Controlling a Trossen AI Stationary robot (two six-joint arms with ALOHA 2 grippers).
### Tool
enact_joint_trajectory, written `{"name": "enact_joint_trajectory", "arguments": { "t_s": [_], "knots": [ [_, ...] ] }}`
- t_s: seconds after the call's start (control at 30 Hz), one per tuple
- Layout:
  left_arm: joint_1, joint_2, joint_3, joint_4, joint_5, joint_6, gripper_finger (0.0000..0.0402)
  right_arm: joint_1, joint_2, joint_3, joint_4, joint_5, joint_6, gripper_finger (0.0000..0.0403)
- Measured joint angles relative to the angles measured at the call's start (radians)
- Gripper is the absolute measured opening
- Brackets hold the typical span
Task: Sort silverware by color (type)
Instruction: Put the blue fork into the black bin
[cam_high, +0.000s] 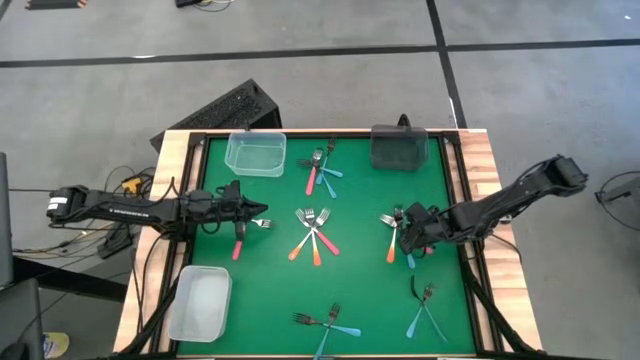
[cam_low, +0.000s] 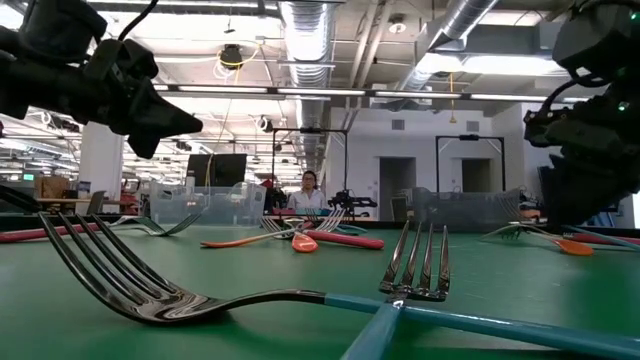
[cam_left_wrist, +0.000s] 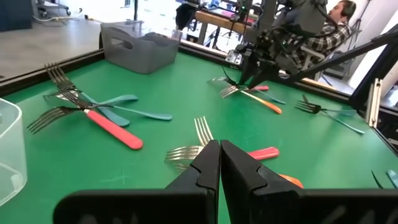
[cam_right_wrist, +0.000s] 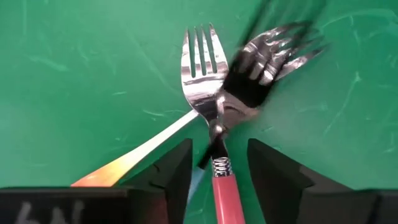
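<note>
Forks lie in small crossed heaps over the green table (cam_high: 260, 300), colours mixed, which is why each pick must tease one handle free. The right gripper (cam_right_wrist: 217, 163) hangs low over the heap at the table's right side, fingers apart and straddling a red-handled fork (cam_right_wrist: 225, 196) whose tines overlap an orange-handled fork (cam_right_wrist: 134, 160) (a tangle likely to drag its neighbour). The left gripper (cam_left_wrist: 220, 163), fingers together, sits near the table's left side beside another red fork (cam_high: 239, 243), apparently holding nothing. The clear bin (cam_high: 255, 154) and dark bin (cam_high: 399, 148) wait at the far edge.
</note>
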Motion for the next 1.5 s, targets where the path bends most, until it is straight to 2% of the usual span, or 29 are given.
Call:
{"name": "enact_joint_trajectory", "arguments": {
  "t_s": [0.27, 0.43, 0.8, 1.0, 1.17, 1.5],
  "knots": [
    [0.000, 0.000, 0.000, -0.001, 0.000, 0.020, 0.0000, 0.000, 0.040, 0.008, 0.022, -0.001, 0.000, 0.0093],
    [0.000, 0.000, 0.000, -0.001, -0.003, 0.027, 0.0000, -0.003, 0.030, 0.043, 0.004, 0.009, -0.044, 0.0071],
    [0.000, 0.000, 0.000, -0.002, -0.003, 0.027, 0.0000, -0.043, 0.031, 0.076, -0.069, 0.004, -0.111, 0.0073],
    [0.000, 0.000, 0.000, -0.004, -0.003, 0.026, 0.0000, -0.024, 0.030, 0.076, -0.054, -0.136, -0.102, 0.0106],
    [0.000, 0.000, 0.000, -0.005, -0.003, 0.026, 0.0000, 0.064, 0.030, 0.076, -0.071, -0.188, -0.005, 0.0128],
    [0.000, 0.000, 0.000, -0.005, -0.050, 0.025, 0.0000, 0.166, 0.031, 0.091, -0.201, -0.173, 0.154, 0.0123]
  ]
}}
